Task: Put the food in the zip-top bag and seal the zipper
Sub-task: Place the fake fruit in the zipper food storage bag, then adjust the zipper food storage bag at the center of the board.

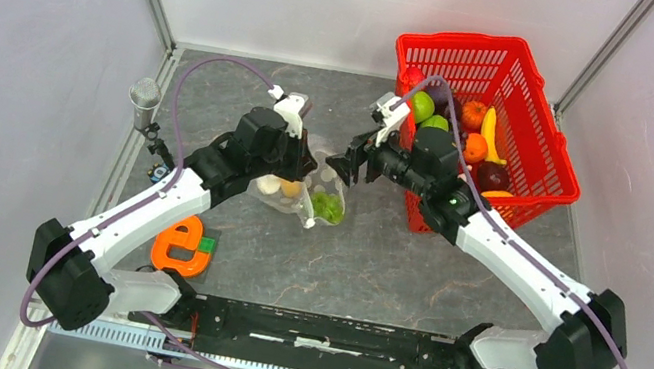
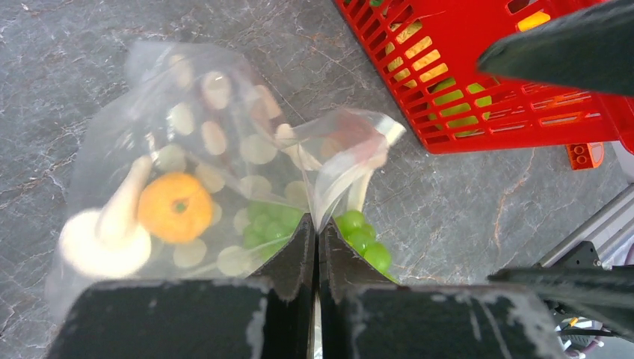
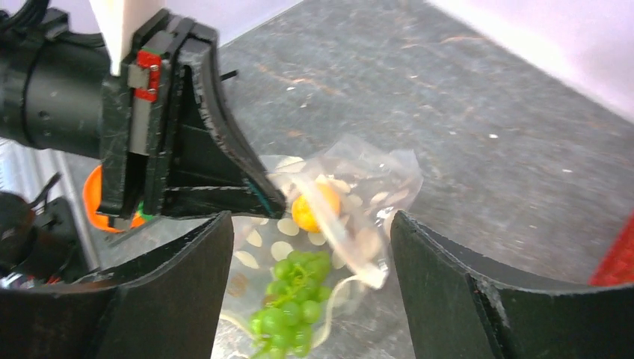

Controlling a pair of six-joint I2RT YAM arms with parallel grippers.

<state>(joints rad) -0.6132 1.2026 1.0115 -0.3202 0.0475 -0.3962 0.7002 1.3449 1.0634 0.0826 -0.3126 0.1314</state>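
Jaws of the left gripper [image 2: 315, 232] pinch the zip-top bag [image 2: 224, 134]; right gripper [image 3: 310, 224] stands open beside it.

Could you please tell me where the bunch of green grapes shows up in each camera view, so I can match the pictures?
Top external: the green grapes lie near the picture's centre.
Left wrist: the grapes show low centre, by the left gripper, which pinches the zip-top bag.
Right wrist: the grapes are bottom centre, between the fingers of the open right gripper.
Shared landmark: the orange fruit beside the grapes in every view.
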